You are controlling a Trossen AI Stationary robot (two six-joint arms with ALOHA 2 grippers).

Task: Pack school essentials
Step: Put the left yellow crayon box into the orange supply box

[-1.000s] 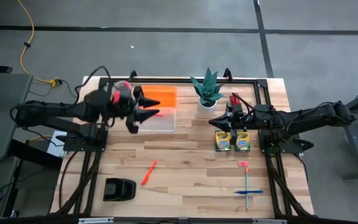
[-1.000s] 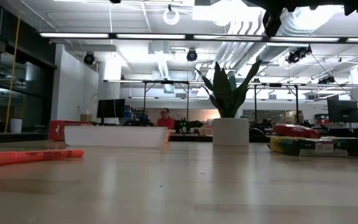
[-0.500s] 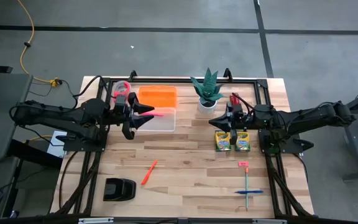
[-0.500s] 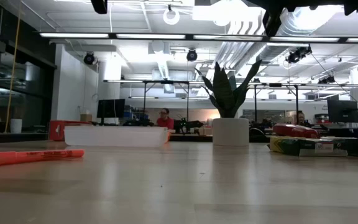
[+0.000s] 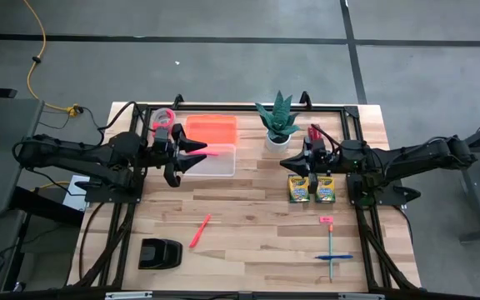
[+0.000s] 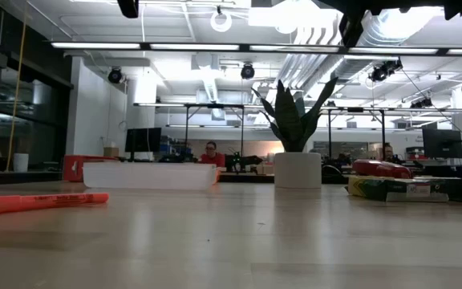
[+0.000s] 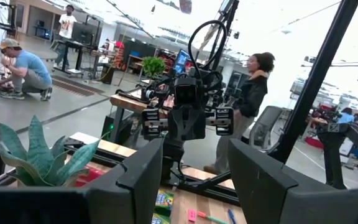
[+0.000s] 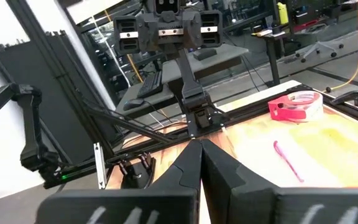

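I read the left gripper (image 5: pixel 192 153) as spread and carrying nothing; it hangs over the near edge of the clear tray (image 5: pixel 223 163) at the back left of the table (image 5: pixel 257 242). A pink stick (image 5: pixel 216 152) lies in the tray just past its fingertips.

The right gripper (image 5: pixel 300 160) has its fingers pressed together, empty, at the back right, directly behind the two crayon boxes (image 5: pixel 311 189) and beside the potted plant (image 5: pixel 279 121).

The loose items:
- A second, orange-red stick (image 5: pixel 199 231) lies on the wood in front of the left gripper, towards me and well apart from it. Its long axis runs diagonally, far end to the right.
- The pink eraser (image 5: pixel 326 219), teal pencil (image 5: pixel 331 252) and blue pen (image 5: pixel 333 257) sit at the front right, the pencil pointing away from me and the pen crossing it.

I judge a crayon box the likely next pick. For the stick on the wood, the left arm is clearly nearer. It must draw back from the tray towards the table's front, and turn the wrist so the fingers close across the stick's diagonal.

The crayon boxes fall to the right arm, which must spread first.
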